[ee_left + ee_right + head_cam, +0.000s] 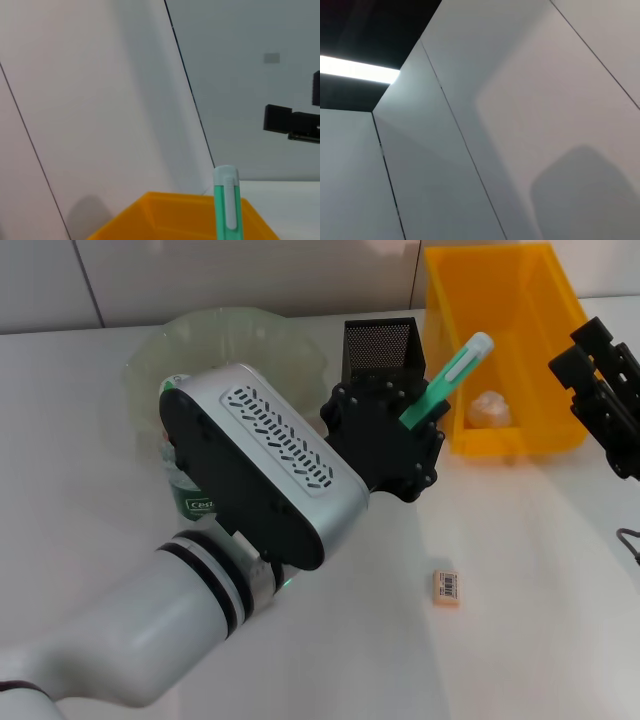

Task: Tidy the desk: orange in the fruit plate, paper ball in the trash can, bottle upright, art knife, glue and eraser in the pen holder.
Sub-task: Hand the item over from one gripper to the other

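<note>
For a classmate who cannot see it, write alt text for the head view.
The robot's left gripper holds a green art knife beside a black mesh pen holder. Behind stand a yellow trash can with a paper ball inside and a pale green fruit plate; an eraser lies on the white desk.

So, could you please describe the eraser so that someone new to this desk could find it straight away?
Start at the yellow trash can at the far right of the white desk, then come toward the robot onto the bare desk. The eraser lies there alone, nearer than the black mesh pen holder. It is a tiny peach block with a white barcode label, the only loose item on that stretch.
</note>
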You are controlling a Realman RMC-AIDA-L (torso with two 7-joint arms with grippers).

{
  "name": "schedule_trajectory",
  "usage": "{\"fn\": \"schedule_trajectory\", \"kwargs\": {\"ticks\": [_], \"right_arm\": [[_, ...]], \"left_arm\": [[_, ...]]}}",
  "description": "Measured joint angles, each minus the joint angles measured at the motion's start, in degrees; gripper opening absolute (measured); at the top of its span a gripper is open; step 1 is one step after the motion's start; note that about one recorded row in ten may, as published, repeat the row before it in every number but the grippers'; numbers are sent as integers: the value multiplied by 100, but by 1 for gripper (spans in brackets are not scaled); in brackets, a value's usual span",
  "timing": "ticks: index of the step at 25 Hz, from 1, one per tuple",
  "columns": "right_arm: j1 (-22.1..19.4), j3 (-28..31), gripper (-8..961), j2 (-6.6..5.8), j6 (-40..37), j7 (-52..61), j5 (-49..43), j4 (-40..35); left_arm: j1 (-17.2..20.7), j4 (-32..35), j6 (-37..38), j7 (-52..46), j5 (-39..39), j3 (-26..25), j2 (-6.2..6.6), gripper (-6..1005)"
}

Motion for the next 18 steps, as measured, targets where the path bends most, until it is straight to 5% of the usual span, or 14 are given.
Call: {"fn": "schedule_trajectory", "kwargs": {"ticks": [18], "right_arm": [[308,28,768,-1,537,-429,-37,574]], "left_arm": [[-33,-191,-204,351,16,164,0,199]]}}
